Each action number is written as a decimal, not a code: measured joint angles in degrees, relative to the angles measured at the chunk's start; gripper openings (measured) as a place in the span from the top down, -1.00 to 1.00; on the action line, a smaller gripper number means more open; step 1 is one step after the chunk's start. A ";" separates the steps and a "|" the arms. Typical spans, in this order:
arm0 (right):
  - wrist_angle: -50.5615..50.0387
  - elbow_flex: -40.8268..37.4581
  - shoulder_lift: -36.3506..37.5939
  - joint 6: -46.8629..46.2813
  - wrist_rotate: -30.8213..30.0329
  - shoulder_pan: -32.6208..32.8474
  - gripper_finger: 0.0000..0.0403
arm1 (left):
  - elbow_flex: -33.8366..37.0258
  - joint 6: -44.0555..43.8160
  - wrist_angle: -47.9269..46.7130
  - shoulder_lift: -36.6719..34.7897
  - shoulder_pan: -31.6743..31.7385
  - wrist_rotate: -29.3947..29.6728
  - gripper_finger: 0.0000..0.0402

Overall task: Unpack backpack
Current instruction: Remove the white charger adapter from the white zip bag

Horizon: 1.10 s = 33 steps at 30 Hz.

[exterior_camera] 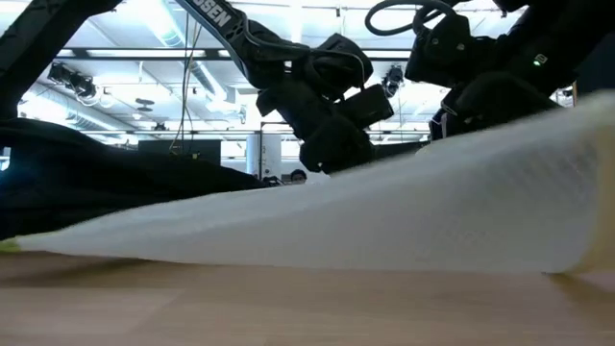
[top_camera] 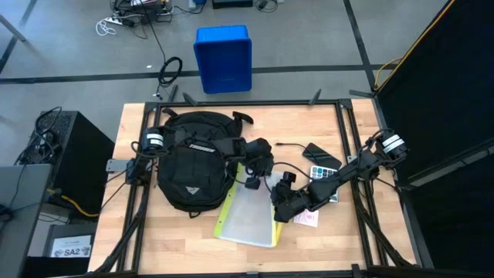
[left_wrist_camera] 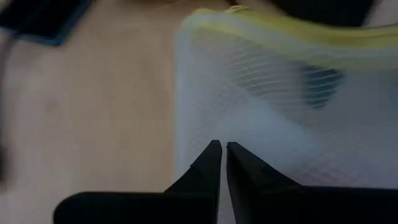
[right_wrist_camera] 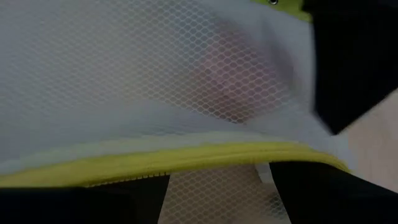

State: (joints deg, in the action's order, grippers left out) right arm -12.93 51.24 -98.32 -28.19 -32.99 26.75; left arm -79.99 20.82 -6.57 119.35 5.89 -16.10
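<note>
Black fabric fills the left half of the bench (top_camera: 324, 255) in the high view: the backpack (top_camera: 193, 166) lies flat there, its straps at the far end. Just right of it lies a translucent mesh pouch (top_camera: 251, 216) with a yellow-green zip edge. The left gripper (top_camera: 252, 183) hangs over the pouch's far end, beside the backpack. The right gripper (top_camera: 278, 212) sits at the pouch's right edge. Right of the pouch lie a calculator (top_camera: 324, 171) and a dark phone (top_camera: 320, 152). A blue bin (top_camera: 223, 59) stands on the floor beyond the bench.

Low view: the pouch (exterior_camera: 384, 226) slopes across the picture, raised at the right, with both arms above it and the backpack (exterior_camera: 96, 178) dark at left.

Left wrist view: the left gripper (left_wrist_camera: 224, 152) has its fingers pressed together, pinching nothing, over the pouch (left_wrist_camera: 280, 106).

Right wrist view: the right gripper (right_wrist_camera: 217, 186) is spread, its fingers either side of the pouch's (right_wrist_camera: 155, 74) zip edge; whether they pinch it I cannot tell.
</note>
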 joint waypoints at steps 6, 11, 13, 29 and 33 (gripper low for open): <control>0.23 0.00 0.00 0.90 0.07 -1.32 -0.21 | 0.00 0.09 -0.92 1.65 -0.40 -5.09 1.00; 1.07 0.00 0.00 2.35 2.24 -2.44 -0.19 | 0.00 1.85 -0.84 1.99 -0.44 -10.76 1.00; 1.03 0.02 0.00 2.45 3.43 -2.70 -0.18 | 0.00 3.22 -0.51 1.99 -0.76 -11.40 1.00; -1.01 0.00 0.00 -0.84 6.76 -2.21 -0.17 | -0.15 4.17 -7.40 -1.60 -1.19 -4.33 1.00; -0.94 0.01 0.00 -1.55 12.28 -1.63 -0.13 | -0.17 4.02 -12.28 -3.00 -2.09 -1.99 1.00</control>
State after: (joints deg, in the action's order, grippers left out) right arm -13.86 51.25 -98.32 -29.74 -20.71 25.12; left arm -80.16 24.83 -18.85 116.35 3.80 -18.09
